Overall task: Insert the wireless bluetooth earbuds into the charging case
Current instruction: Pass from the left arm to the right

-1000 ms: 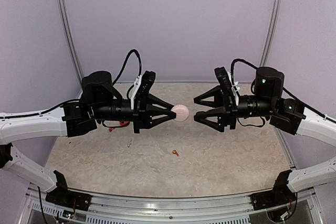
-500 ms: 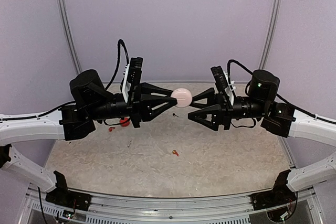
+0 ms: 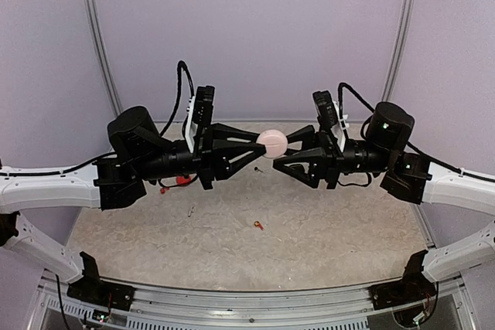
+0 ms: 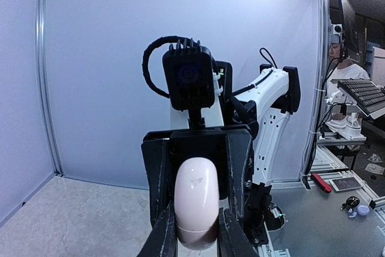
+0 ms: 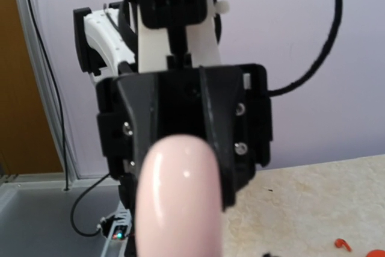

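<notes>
My left gripper (image 3: 261, 147) is shut on a pale pink oval charging case (image 3: 272, 143) and holds it in the air over the middle of the table. The left wrist view shows the case (image 4: 196, 200) pinched at its lower end between my fingers (image 4: 163, 236). My right gripper (image 3: 285, 153) is open and faces the left one, with its fingers reaching round the case's far end. In the right wrist view the case (image 5: 178, 200) fills the front and my own fingers are hidden. A red-orange earbud (image 3: 257, 226) and a pale one (image 3: 191, 210) lie on the table.
A red round case (image 3: 183, 180) lies under the left arm. The speckled tabletop (image 3: 332, 229) is walled by pale panels at the back and sides. The right wrist view shows the red-orange bud (image 5: 341, 244) on the table.
Both arms rose and closed in on each other. The pink case moved up and to the right in the left gripper, and the right gripper's open fingers now reach round it.
</notes>
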Tool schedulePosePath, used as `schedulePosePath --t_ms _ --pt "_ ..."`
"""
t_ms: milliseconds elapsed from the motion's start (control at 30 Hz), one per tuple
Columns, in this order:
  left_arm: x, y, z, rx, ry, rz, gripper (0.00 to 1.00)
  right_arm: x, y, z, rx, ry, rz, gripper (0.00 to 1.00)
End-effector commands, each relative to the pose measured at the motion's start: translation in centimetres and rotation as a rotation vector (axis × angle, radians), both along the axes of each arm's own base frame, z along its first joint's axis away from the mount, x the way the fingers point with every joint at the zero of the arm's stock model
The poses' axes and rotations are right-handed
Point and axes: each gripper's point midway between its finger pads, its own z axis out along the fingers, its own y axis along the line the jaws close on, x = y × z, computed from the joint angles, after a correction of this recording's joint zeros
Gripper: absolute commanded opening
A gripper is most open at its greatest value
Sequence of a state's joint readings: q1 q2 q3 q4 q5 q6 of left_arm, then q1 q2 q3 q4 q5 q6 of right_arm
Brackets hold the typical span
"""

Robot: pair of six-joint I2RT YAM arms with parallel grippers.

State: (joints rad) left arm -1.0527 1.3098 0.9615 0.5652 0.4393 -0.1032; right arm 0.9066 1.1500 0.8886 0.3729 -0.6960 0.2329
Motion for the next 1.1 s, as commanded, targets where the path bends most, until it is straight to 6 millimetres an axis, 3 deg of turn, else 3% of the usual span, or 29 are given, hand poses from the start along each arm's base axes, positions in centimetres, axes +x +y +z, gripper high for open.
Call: schedulePosePath --t_ms 0,400,567,1067 --pt "0.05 -0.12 0.05 -0.038 0.005 0.016 0.09 -0.82 0.69 0.37 0.032 0.002 0.038 0.46" --pt "0.12 -0.11 0.08 -0.076 0.011 0.036 0.09 -1.06 0.35 0.88 0.072 -0.003 0.029 0.35" --pt "0.02 0.12 0.49 -0.09 0.007 0.037 0.08 -1.02 0.47 0.38 0.063 0.011 0.033 0.43" --pt "-0.09 -0.22 -0.03 -0.078 0.01 0.022 0.08 -1.14 0.32 0.94 0.082 0.006 0.036 0.35"
